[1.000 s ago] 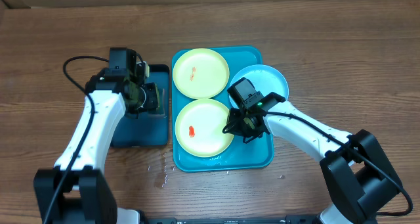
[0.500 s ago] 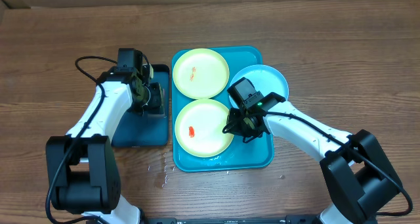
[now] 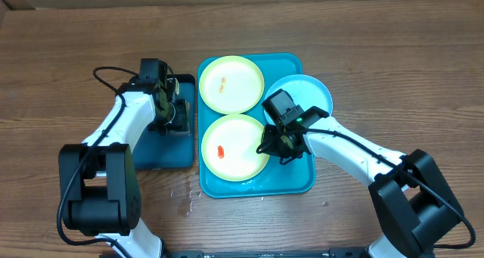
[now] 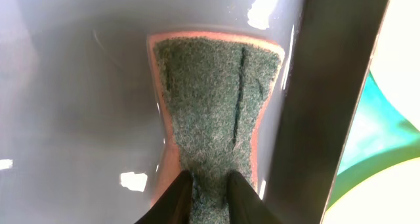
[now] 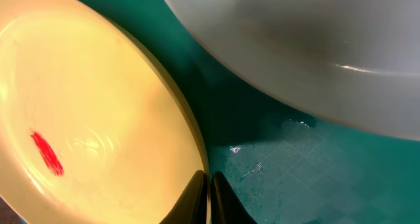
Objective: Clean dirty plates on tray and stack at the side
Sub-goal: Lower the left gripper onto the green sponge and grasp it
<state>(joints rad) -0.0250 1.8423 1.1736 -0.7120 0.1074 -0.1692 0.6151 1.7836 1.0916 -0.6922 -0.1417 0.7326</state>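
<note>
The teal tray [image 3: 291, 178] holds two yellow plates with green rims: an upper one [image 3: 231, 84] with a small orange smear and a lower one [image 3: 233, 146] with a red smear [image 5: 46, 152]. A light blue plate [image 3: 306, 94] overlaps the tray's right rim. My right gripper [image 3: 274, 147] [image 5: 207, 178] is shut on the lower yellow plate's right rim. Over the dark tray, my left gripper [image 3: 172, 116] [image 4: 209, 178] is part open on a green scouring sponge [image 4: 210, 99] with orange edges, at its near end.
The small dark tray [image 3: 155, 153] lies just left of the teal tray, its wet floor [image 4: 79, 99] shining under the sponge. Water drops [image 3: 185, 201] lie on the wooden table by the teal tray's front left corner.
The left arm has moved down and its jaws have closed in on the sponge. The right arm and the plates have not moved.
</note>
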